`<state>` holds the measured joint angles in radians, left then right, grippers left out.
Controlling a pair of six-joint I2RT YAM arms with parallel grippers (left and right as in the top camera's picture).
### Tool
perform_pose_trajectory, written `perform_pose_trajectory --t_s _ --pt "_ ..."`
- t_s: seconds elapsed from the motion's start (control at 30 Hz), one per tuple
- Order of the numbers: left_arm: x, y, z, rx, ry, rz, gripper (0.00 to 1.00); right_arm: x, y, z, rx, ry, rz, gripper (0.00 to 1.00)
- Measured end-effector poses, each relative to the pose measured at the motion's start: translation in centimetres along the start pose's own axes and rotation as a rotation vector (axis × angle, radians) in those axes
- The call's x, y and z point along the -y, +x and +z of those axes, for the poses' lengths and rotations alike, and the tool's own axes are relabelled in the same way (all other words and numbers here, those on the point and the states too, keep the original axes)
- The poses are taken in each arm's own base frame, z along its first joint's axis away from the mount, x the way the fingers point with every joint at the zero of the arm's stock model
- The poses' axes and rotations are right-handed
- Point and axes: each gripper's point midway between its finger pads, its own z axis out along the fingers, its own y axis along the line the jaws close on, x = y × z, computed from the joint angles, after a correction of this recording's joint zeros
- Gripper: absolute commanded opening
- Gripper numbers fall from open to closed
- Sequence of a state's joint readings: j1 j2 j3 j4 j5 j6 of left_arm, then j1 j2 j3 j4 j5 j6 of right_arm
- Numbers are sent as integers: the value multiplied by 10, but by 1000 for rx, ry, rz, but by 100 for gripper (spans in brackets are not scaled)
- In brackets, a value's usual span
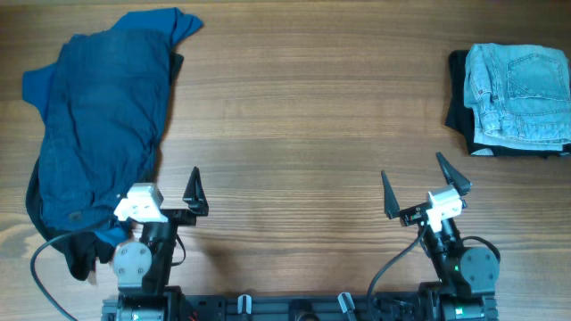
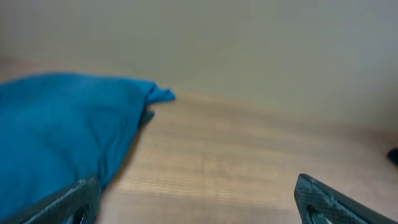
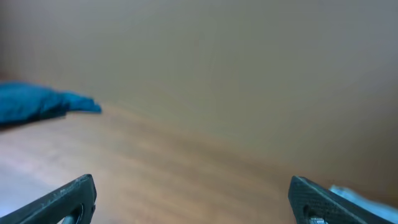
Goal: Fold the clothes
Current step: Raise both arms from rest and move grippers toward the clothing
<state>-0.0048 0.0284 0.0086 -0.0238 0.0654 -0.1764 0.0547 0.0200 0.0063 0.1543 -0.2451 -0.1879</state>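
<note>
A heap of clothes lies at the table's left: dark navy denim shorts point(image 1: 94, 134) on top of a brighter blue shirt point(image 1: 169, 22), with a black garment point(image 1: 80, 250) under the near end. The blue heap also shows in the left wrist view point(image 2: 56, 130) and the right wrist view point(image 3: 37, 102). Folded light-wash jeans point(image 1: 517, 85) rest on a folded black garment point(image 1: 459, 98) at the far right. My left gripper point(image 1: 169, 192) is open and empty beside the heap's near right edge. My right gripper point(image 1: 426, 189) is open and empty, well short of the folded stack.
The wooden table point(image 1: 303, 116) spans the whole view. Cables loop by both arm bases at the near edge point(image 1: 40, 267).
</note>
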Motion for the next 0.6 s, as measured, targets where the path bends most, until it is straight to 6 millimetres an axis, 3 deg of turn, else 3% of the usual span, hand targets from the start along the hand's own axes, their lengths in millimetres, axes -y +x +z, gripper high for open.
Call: perform_pose_trajectory --t_s 0.23,0.3,0.43,0.6 --pt "5 -13 0 51 24 4 100 6 -32 -2 111 21 -28 100" --pt "7 -18 -1 60 25 5 100 9 -50 -4 156 32 -38 100" --pt "14 -49 -5 95 30 7 100 16 -82 -10 229 58 -57 100" --pt "21 -91 4 82 11 5 99 29 -103 -6 222 103 -52 100"
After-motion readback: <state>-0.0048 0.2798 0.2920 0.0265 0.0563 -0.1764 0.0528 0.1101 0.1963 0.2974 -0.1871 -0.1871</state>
